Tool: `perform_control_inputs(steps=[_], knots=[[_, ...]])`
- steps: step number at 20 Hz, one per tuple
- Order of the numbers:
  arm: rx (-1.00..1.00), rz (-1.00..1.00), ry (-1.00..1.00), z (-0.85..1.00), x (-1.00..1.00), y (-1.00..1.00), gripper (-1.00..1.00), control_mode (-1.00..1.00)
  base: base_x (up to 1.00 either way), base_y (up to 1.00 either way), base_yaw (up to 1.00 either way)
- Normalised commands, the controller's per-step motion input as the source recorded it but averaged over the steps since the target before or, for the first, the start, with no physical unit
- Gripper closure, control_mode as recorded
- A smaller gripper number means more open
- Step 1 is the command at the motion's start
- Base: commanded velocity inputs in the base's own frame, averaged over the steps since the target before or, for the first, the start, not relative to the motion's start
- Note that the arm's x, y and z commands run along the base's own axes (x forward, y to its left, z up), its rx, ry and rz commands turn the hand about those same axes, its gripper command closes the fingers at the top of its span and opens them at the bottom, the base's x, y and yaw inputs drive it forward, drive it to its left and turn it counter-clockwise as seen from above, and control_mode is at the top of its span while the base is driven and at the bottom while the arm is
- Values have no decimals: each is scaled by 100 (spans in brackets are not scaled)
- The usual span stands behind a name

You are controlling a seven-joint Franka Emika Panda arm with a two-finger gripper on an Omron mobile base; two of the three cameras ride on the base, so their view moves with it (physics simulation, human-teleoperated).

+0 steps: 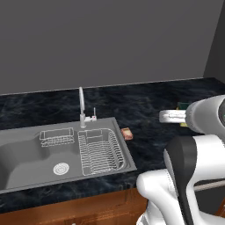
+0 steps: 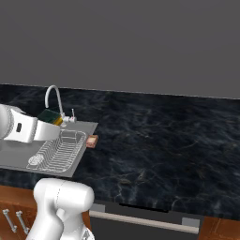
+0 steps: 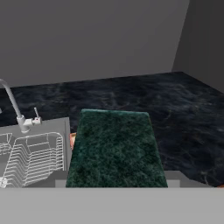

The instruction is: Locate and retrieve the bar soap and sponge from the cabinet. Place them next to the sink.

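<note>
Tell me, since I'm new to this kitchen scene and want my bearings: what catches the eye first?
The sponge stands out first, its dark green scouring face looming large in the hand view, carried above the black marble counter. Next comes the steel sink with wire racks and a slim faucet, set in the counter's left part. The reddish-pink bar soap already lies on the counter just beside the sink's right rim.

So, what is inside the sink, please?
Inside the sink are a wire dish rack, a small wire basket and a round drain. In the right base view the arm covers its left part.
</note>
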Motion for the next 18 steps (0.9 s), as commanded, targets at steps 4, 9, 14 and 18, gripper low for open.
perform_control_inputs(steps=[4, 9, 14, 18], knots=[[0, 0, 0, -6, 3, 0, 100, -100, 0, 0, 0], [5, 4, 9, -45, 56, 0, 100, -100, 0, 0, 0], [1, 6, 9, -69, 68, -1, 100, -100, 0, 0, 0], [0, 3, -1, -82, 38, 0, 100, -100, 0, 0, 0]])
